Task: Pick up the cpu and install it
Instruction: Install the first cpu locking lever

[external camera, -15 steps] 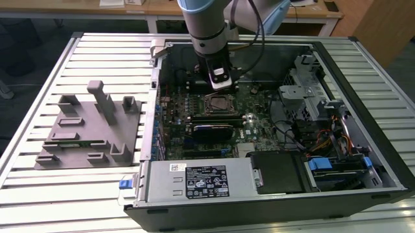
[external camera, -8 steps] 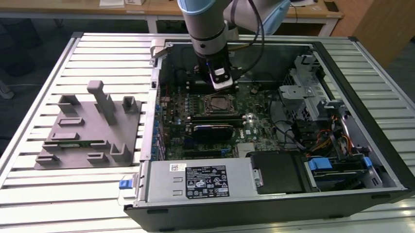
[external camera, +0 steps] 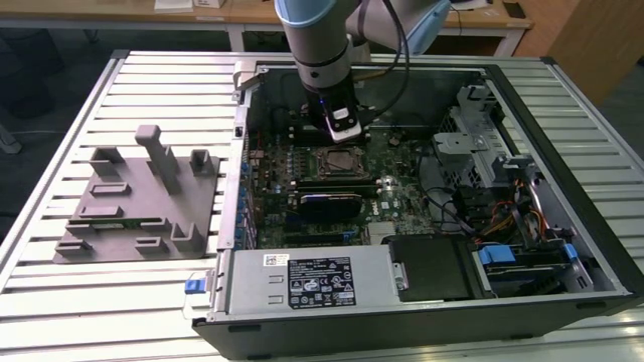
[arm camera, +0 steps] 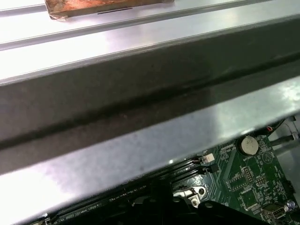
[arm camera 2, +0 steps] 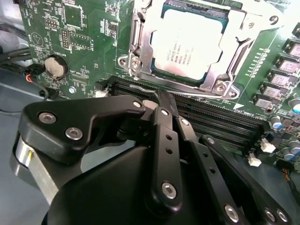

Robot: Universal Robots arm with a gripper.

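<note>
1. Silvery cpu point(arm camera 2: 191, 44) already lies flat in the socket frame point(arm camera 2: 140, 56) on the motherboard point(arm camera 2: 70, 28), seen in the second wrist view. It looks square to the frame w/ no corner lifted, so treat the placing as done & don't nudge it.
2. Gripper point(arm camera 2: 164, 96) sits just beside the socket, over the black memory slots point(arm camera 2: 220, 119). Its fingers look drawn together w/ nothing between them.
3. Thin socket lever point(arm camera 2: 154, 89) runs right by the fingertips; approach it low & slow, since a slip could scrape the board.
4. In the exterior view the arm point(external camera: 320, 53) reaches down into the open PC case point(external camera: 523, 98), w/ the gripper point(external camera: 345, 134) over the socket area point(external camera: 336, 160). Keep the wrist clear of the case wall point(arm camera: 140, 93).
</note>
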